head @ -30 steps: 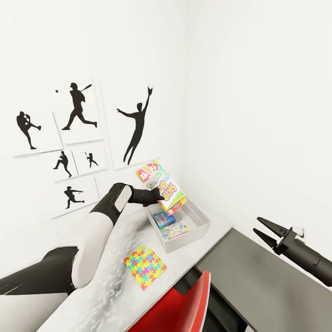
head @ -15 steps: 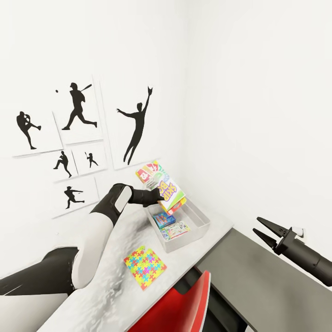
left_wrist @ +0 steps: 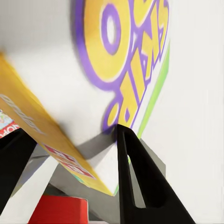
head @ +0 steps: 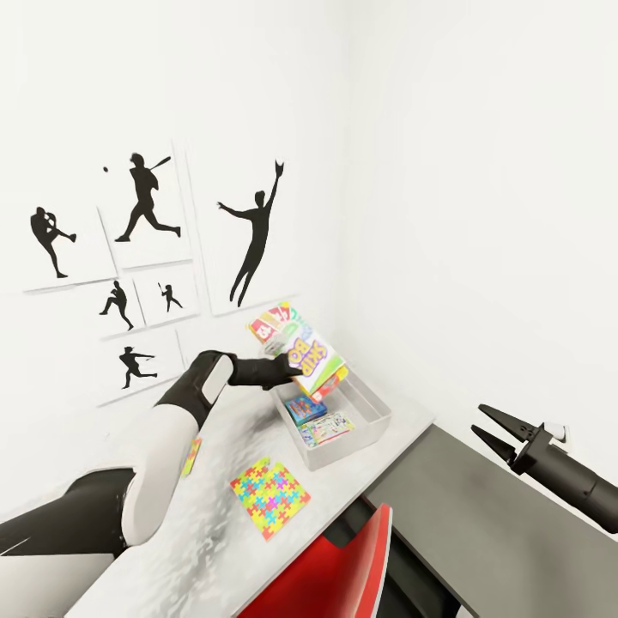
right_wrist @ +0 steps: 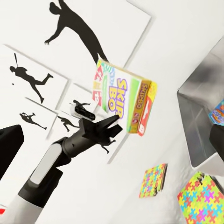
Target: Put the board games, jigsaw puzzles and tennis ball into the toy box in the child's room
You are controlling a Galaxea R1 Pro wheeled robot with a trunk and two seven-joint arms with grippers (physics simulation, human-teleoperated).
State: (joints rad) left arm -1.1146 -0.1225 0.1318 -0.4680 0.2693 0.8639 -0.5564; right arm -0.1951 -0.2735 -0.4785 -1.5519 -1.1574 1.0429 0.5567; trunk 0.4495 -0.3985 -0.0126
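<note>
Left end effector [head: 287, 367], gripping the game [head: 300, 354], has lifted slightly above the box [head: 371, 427], uncovering a second puzzle [head: 191, 456] on the tabletop [head: 223, 532]; right end effector [head: 493, 433] idles open.

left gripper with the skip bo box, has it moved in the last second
Yes. The left gripper and its board game shifted slightly left and tilted; the toy box stayed put.
</note>
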